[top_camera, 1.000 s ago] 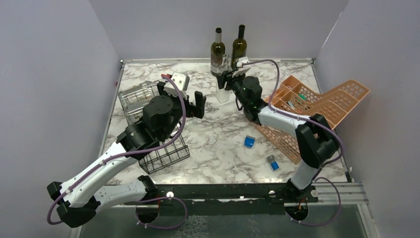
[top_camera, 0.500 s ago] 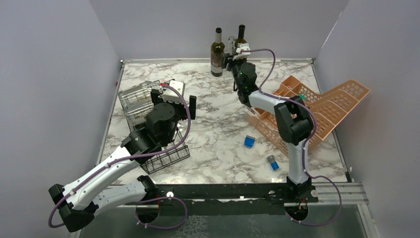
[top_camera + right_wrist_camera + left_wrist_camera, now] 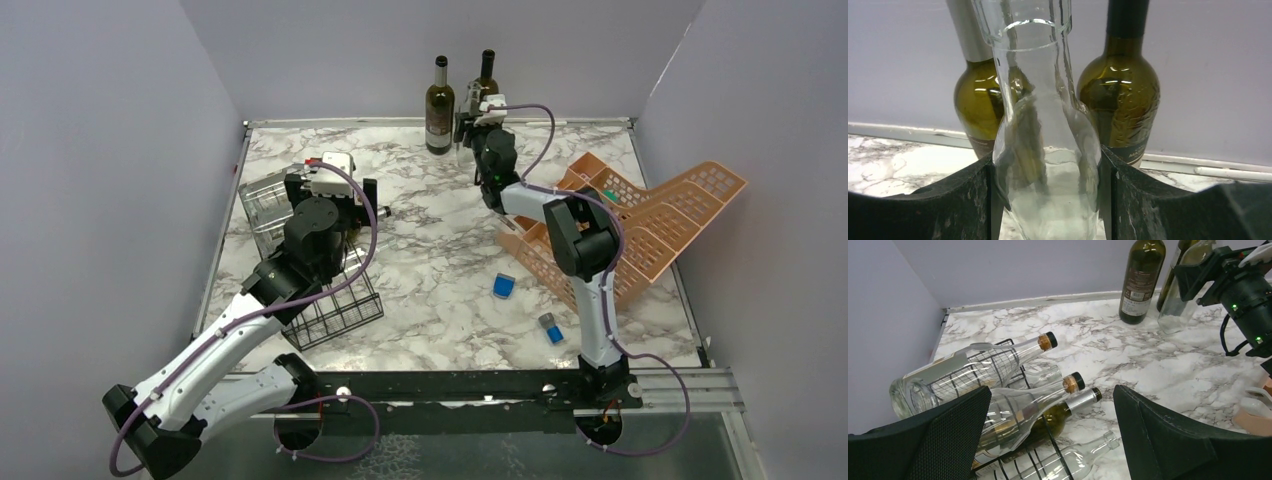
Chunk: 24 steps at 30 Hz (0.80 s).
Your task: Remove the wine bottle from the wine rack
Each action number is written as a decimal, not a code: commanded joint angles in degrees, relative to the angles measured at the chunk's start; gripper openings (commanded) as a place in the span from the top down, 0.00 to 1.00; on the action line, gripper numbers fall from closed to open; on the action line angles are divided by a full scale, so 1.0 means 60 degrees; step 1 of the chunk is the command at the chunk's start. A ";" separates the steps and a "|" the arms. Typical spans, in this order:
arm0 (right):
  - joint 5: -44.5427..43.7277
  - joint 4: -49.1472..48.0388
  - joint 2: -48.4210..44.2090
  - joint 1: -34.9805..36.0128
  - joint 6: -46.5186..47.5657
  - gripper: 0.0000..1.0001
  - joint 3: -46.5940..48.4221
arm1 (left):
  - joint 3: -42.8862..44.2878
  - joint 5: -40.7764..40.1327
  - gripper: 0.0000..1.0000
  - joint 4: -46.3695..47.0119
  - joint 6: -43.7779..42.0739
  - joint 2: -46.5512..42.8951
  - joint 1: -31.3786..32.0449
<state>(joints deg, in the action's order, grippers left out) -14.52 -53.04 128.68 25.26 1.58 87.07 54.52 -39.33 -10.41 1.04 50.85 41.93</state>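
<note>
The right gripper point(image 3: 1048, 165) is clamping a clear wine bottle point(image 3: 1045, 130) high on its body, one finger point(image 3: 963, 205) pressing each flank. It is holding the bottle upright at the far edge of the marble table point(image 3: 440, 270), just in front of two dark green bottles point(image 3: 439, 95) by the back wall. This bottle is already off the wine rack point(image 3: 340, 310), which is sitting well apart on the left.

The step in hand is probably standing the bottle down. It should be travelling straight down and staying vertical, with the jaws parting only once the base is bearing on the marble (glass crowding glass is leaving little room for a sideways nudge).

The left gripper point(image 3: 1052, 390) is hanging spread wide, gripping nothing and facing the rack.

The left wrist view is showing what the arm is hiding from above: a corked clear bottle point(image 3: 973, 370) lying on top and a foil-capped green bottle point(image 3: 1058, 415) lower down, necks pointing outward. Only the right wrist view is showing the finger contact. No view is showing whether the base is touching the table.
</note>
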 commanded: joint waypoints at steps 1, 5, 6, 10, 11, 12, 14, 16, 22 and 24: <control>-0.0385 -0.1092 0.0023 -0.0254 0.0025 0.58 0.0215 | -0.0062 0.0559 0.01 0.0272 0.0076 0.0061 -0.0321; -0.0369 -0.1063 0.0110 -0.0412 -0.0054 0.58 0.0216 | -0.0055 0.0676 0.01 0.0310 0.0092 0.0119 -0.0410; -0.0352 -0.1063 0.0139 -0.0448 -0.0093 0.58 0.0224 | -0.0048 0.0694 0.01 0.0314 0.0102 0.0134 -0.0436; -0.0257 -0.1028 0.0320 -0.0503 -0.0097 0.58 0.0353 | -0.0046 0.0750 0.01 0.0356 0.0085 0.0192 -0.0497; -0.0254 -0.1031 0.0357 -0.0511 -0.0088 0.58 0.0364 | -0.0041 0.0765 0.01 0.0349 0.0090 0.0204 -0.0510; -0.0253 -0.1065 0.0376 -0.0535 -0.0075 0.58 0.0340 | -0.0024 0.0769 0.01 0.0332 0.0089 0.0218 -0.0525; -0.0201 -0.1140 0.0418 -0.0612 -0.0159 0.58 0.0276 | -0.0007 0.0756 0.01 0.0309 0.0069 0.0211 -0.0534; -0.0099 -0.1144 0.0476 -0.0694 -0.0323 0.58 0.0261 | -0.0001 0.0755 0.01 0.0328 0.0051 0.0216 -0.0569; -0.0013 -0.1211 0.0653 -0.0756 -0.0474 0.57 0.0264 | -0.0005 0.0892 0.01 0.0382 0.0036 0.0351 -0.0628; 0.0008 -0.1305 0.0709 -0.0769 -0.0424 0.57 0.0226 | 0.0009 0.0921 0.01 0.0381 0.0048 0.0361 -0.0642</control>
<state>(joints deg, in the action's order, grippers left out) -15.11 -54.61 131.79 21.15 -0.38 87.07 54.52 -35.40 -9.91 1.19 52.66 38.57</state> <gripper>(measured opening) 0.616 0.991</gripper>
